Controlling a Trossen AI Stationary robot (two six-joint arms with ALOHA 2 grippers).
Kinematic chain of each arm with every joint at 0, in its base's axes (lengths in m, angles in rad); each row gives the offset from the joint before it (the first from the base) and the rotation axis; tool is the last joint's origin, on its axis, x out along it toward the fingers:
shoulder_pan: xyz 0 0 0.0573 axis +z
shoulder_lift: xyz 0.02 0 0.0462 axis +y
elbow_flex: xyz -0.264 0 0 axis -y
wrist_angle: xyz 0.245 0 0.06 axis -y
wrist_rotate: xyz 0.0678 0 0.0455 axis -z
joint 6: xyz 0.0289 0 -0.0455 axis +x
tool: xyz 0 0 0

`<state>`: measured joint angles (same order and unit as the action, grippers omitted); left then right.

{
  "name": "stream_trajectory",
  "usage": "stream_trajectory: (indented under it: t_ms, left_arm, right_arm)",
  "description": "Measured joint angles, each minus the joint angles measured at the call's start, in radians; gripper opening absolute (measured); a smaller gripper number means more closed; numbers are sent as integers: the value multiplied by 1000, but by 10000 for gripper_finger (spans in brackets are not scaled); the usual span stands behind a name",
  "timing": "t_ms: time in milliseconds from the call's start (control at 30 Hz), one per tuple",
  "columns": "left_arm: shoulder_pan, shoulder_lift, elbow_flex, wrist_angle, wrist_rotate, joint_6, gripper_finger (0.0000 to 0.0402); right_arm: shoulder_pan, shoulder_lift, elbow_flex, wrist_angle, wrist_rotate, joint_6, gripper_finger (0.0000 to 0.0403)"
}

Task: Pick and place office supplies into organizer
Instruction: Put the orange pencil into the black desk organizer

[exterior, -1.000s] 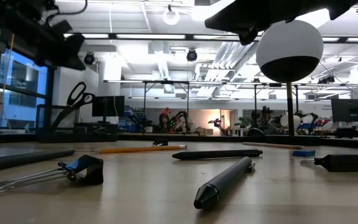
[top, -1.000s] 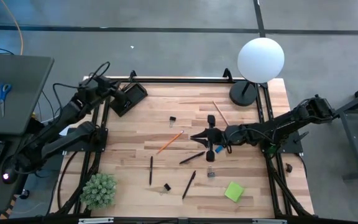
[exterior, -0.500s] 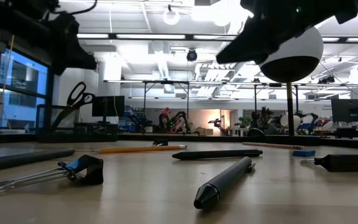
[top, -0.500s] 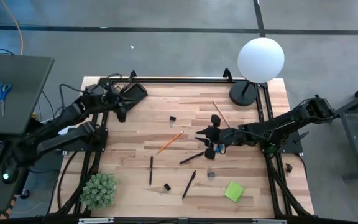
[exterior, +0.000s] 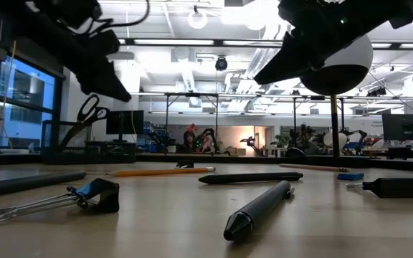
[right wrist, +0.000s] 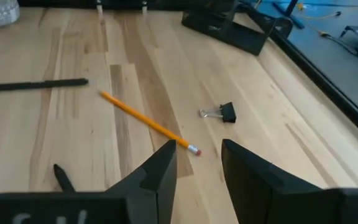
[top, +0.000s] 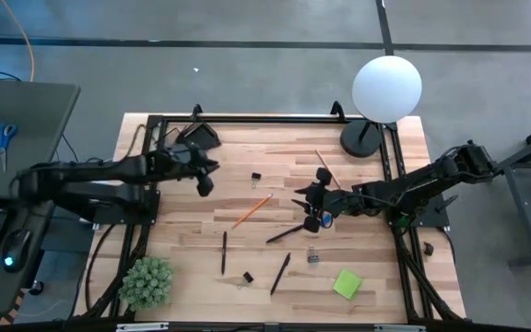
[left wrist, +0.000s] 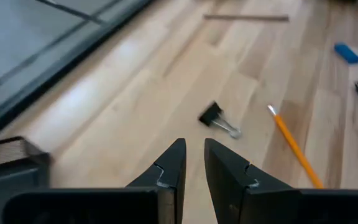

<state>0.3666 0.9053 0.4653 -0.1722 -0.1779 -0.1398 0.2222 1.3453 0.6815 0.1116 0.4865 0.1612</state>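
Office supplies lie scattered over your wooden table (top: pixel 367 180), a pair of scissors already in the organizer (top: pixel 199 136), which sits at the far left corner by the frame. Listed from the high view: an orange pencil (top: pixel 252 211) near the centre; a black binder clip (top: pixel 256 178) just beyond it; a wooden pencil (top: pixel 326 168) toward the lamp base (top: pixel 361 138); black pens (top: pixel 224 252) in the near half; a second clip (top: pixel 247 277) near the front; a green sticky-note pad (top: pixel 346 283) at the near right; a blue eraser (left wrist: pixel 347 53), plain in the left wrist view. Your left gripper (top: pixel 203 178) hangs above the boards between the organizer and the far binder clip, its fingers (left wrist: pixel 171 167) drawn to a narrow gap and empty. Your right gripper (top: pixel 313 205) hovers over the table's middle, fingers (right wrist: pixel 160 167) parted moderately, nothing between them, the orange pencil's eraser end just ahead. A potted plant (top: pixel 146 282) stands at the near left corner.
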Motion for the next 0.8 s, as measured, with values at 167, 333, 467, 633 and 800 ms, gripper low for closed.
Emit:
stream_trajectory:
  t_ms: [167,333,467,633,800]
  left_arm:
    - [-68,126,44,-5,12,-39,49]
    - [-111,222,73,5,85,-52,49]
    - [-162,297,75,66,136,-81,49]
    - [-228,417,76,175,145,-130,49]
    - [-260,522,112,209,148,-176,49]
  right_arm:
    - [0,0,0,-22,-34,0,119]
    - [0,0,0,-32,-76,0,119]
    - [0,0,0,-41,-77,0,119]
    - [0,0,0,-41,-54,-3,119]
    - [0,0,0,-41,-51,-3,119]
